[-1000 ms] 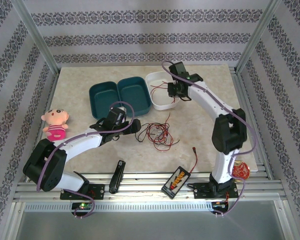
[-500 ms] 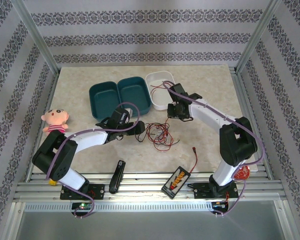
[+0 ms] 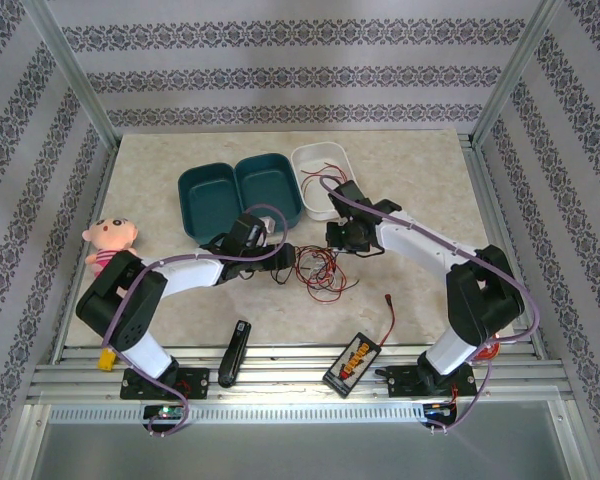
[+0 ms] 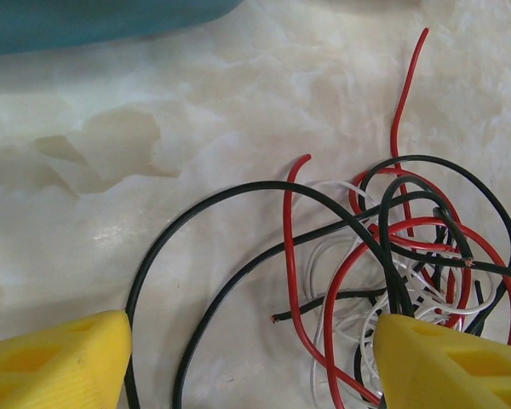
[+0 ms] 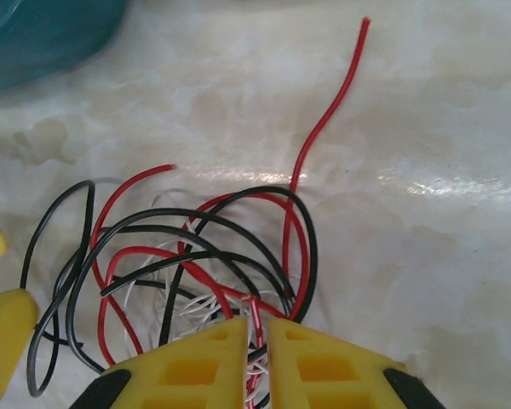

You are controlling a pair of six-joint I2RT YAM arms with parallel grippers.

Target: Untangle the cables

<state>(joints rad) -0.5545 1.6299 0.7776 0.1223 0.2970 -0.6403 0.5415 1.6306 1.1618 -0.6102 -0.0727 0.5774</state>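
- Three thin cables point(image 3: 318, 270) lie in one tangle on the table point(image 3: 420, 170), just near of the two teal tubs point(image 3: 242, 190) and roughly midway from left to right.
- At the tangle's left edge sits the left end effector point(image 3: 278, 258). Its wrist view shows its yellow fingers point(image 4: 55, 362) spread wide (open, gripping nothing), with loops of the black cable point(image 4: 238, 187) running between them.
- At the tangle's far right edge is the right end effector point(image 3: 342, 240). In its wrist view its fingers point(image 5: 200, 366) are pressed almost together, holding nothing yet, with a strand of the red cable point(image 5: 322, 123) showing below through the narrow slit.
- Mostly beneath the red and black loops lies the white cable point(image 4: 322, 256) (bunched at the middle of the knot).
- One free red end reaches away from the tangle over bare marble.
- Elsewhere, a white tub point(image 3: 320, 150) stands right of the teal ones, a doll point(image 3: 110, 245) lies at the left, and a black-and-yellow box point(image 3: 355, 358) rests at the near edge.
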